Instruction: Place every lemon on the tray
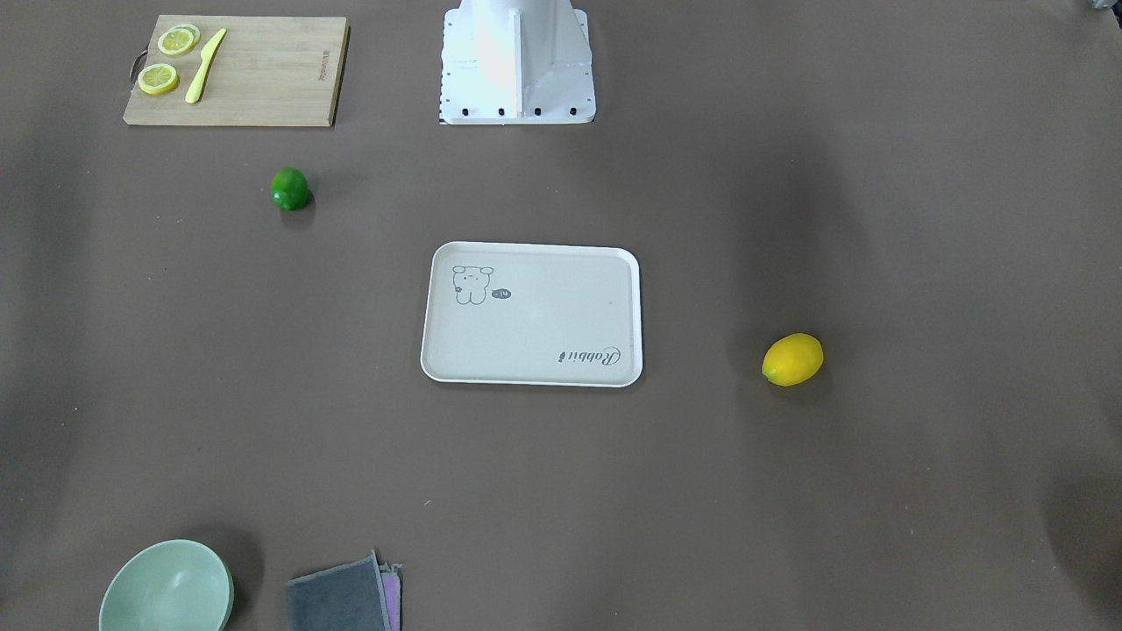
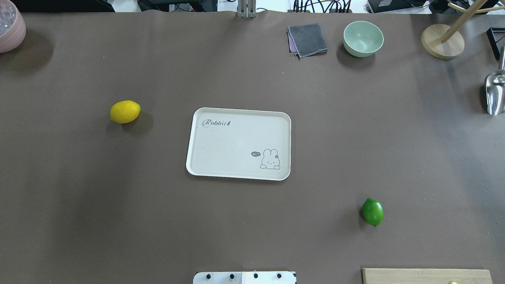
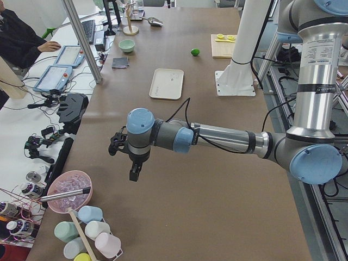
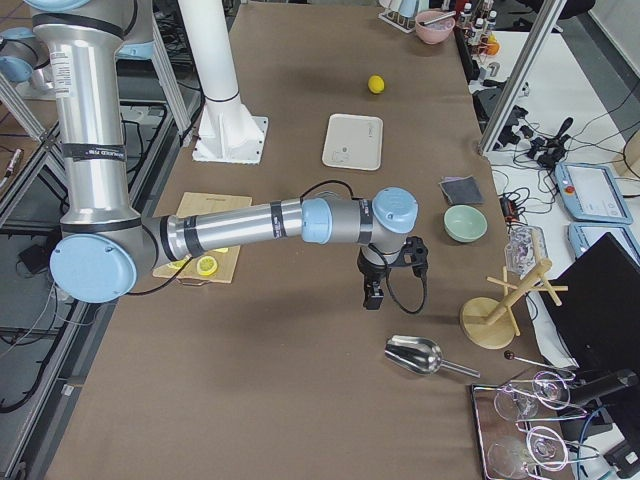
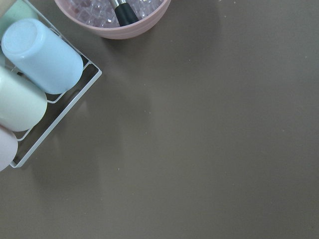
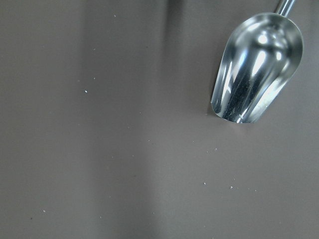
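Observation:
The yellow lemon (image 2: 125, 111) lies on the brown table to the left of the tray (image 2: 236, 138), apart from it. The green lemon (image 2: 373, 212) lies to the tray's near right, also apart. Both show in the front-facing view, yellow (image 1: 792, 359) and green (image 1: 289, 188), with the empty cream tray (image 1: 531, 350) between them. My left gripper (image 3: 134, 173) shows only in the exterior left view, hanging over bare table far from the tray. My right gripper (image 4: 372, 298) shows only in the exterior right view, near the table's other end. I cannot tell whether either is open or shut.
A bamboo cutting board (image 1: 263, 70) with lemon slices and a yellow knife lies near the robot base. A green bowl (image 2: 363, 38) and a grey cloth (image 2: 307, 39) sit at the far edge. A metal scoop (image 6: 256, 69), a wooden stand (image 2: 442, 41), a pink bowl (image 5: 114, 15) and racked cups (image 5: 40, 55) occupy the table's ends.

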Available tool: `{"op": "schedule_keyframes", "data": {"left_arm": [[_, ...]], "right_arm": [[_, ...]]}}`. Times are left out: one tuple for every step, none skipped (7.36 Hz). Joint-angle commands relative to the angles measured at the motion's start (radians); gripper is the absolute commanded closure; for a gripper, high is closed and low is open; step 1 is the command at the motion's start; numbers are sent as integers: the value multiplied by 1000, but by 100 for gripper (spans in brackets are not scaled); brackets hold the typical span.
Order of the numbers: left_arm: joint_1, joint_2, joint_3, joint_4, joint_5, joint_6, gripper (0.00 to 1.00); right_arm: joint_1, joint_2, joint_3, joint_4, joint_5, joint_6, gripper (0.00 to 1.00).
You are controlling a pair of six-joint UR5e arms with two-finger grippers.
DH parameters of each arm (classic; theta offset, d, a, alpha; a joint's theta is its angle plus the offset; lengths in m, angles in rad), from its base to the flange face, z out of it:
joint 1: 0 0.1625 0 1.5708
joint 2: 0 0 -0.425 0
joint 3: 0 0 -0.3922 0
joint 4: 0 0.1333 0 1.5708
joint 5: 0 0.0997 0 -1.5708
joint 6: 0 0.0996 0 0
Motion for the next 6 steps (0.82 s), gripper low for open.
{"op": "schedule_keyframes", "data": {"left_arm": [[3, -62, 68, -88, 1, -17, 2], [3, -69, 59, -91, -1, -75, 2], [3, -66, 30, -124, -4, -162, 2], [8, -56, -7, -211, 2, -158, 2], [25, -62, -9, -235, 2, -166, 2], [80, -73, -7, -241, 9, -166, 2]], "right_arm": [[-1, -37, 133, 75, 0, -1, 0], [4, -54, 206, 123, -13, 13, 0], [16, -58, 217, 127, -7, 16, 0], [15, -55, 203, 122, -4, 66, 0], [15, -60, 194, 125, 19, 97, 0], [13, -59, 194, 124, 23, 102, 0]]}}
